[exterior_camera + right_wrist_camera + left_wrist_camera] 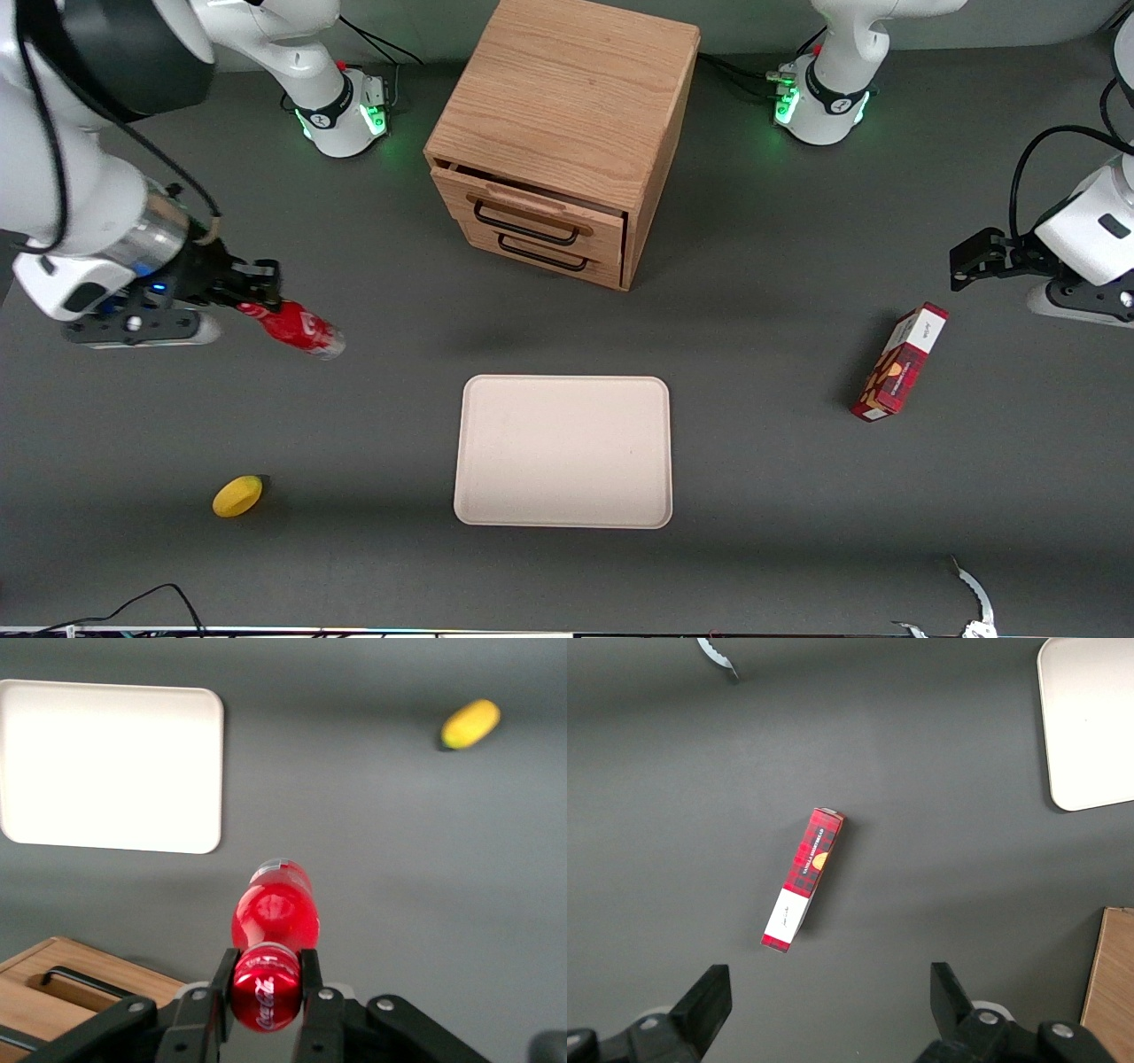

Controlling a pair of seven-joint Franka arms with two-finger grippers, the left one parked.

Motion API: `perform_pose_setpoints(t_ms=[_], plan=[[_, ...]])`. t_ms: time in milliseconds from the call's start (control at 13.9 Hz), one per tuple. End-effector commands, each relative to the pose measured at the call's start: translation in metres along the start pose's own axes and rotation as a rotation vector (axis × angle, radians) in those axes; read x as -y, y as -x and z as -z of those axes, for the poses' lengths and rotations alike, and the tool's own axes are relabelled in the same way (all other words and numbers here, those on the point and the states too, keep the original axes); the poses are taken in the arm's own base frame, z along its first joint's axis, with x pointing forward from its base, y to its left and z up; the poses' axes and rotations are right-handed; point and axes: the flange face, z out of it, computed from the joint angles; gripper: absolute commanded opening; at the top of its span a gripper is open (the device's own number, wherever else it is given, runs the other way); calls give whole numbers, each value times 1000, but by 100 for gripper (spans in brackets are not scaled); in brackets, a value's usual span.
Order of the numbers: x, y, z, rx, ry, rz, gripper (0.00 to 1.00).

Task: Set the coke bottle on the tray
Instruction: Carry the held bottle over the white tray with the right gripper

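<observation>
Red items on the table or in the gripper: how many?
2. The coke bottle is held in the gripper, above the table at the working arm's end. The carton lies on the table toward the parked arm's end.

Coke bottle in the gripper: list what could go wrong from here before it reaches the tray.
1. The gripper pinches the coke bottle only near its cap end, with the body sticking out tilted; it may swing or slip in transit.
2. Released at that tilt, the round bottle could roll off the tray, whose rim is shallow.
3. The wooden drawer cabinet stands beside the path; a wide swing might clip it.
</observation>
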Motion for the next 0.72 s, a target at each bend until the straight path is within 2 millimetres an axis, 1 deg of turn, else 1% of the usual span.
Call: perform_pose_setpoints(t_ms=[0,72,144,216,289,361,433,505,577,649], plan=[[49,-28,-14,-3,-24,8,0],[61,-34,-21,-4,-31,13,0],[75,-41,-34,-1,-33,17,0],[82,-48,-48,0,-29,23,0],[96,-53,-63,-9,-30,41,0],[101,-61,-75,-31,-28,45,0],[110,-67,-90,-41,-26,54,0],[110,-74,-104,-56,-15,47,0],[123,-76,-115,-73,-1,60,0],[129,-79,-130,-84,19,63,0]])
